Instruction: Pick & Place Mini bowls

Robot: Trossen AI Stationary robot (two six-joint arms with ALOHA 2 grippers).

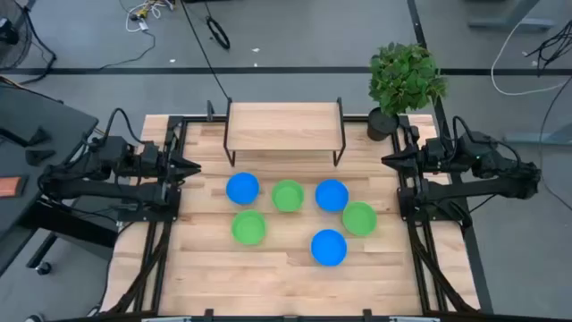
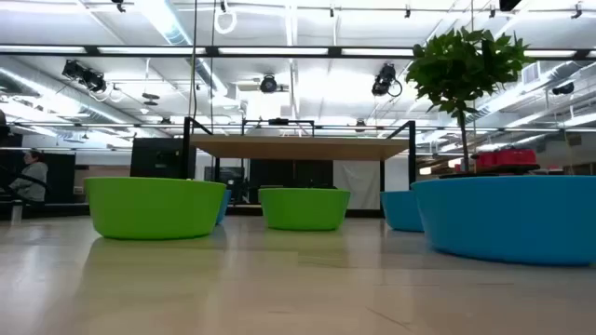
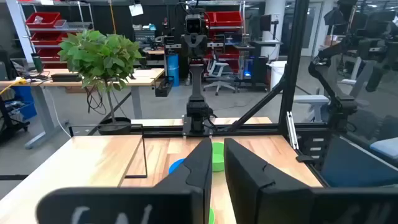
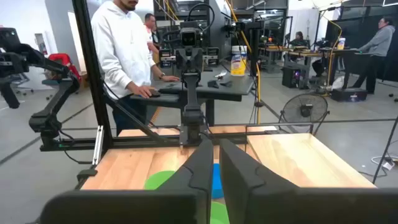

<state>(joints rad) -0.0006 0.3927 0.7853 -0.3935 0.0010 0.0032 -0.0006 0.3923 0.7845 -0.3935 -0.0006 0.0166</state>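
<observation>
Six mini bowls sit on their bases on the wooden table: blue ones and green ones. My left gripper waits above the table's left edge, shut and pointing level toward the middle, well clear of the bowls. My right gripper mirrors it at the right edge, also shut. In the low view a green bowl and a blue one stand nearest. Each wrist view looks across the bowls at the opposite arm.
A low wooden shelf on black wire legs stands at the table's far edge. A potted plant sits at the far right corner. Black frame rails run along both sides. People stand beyond the table.
</observation>
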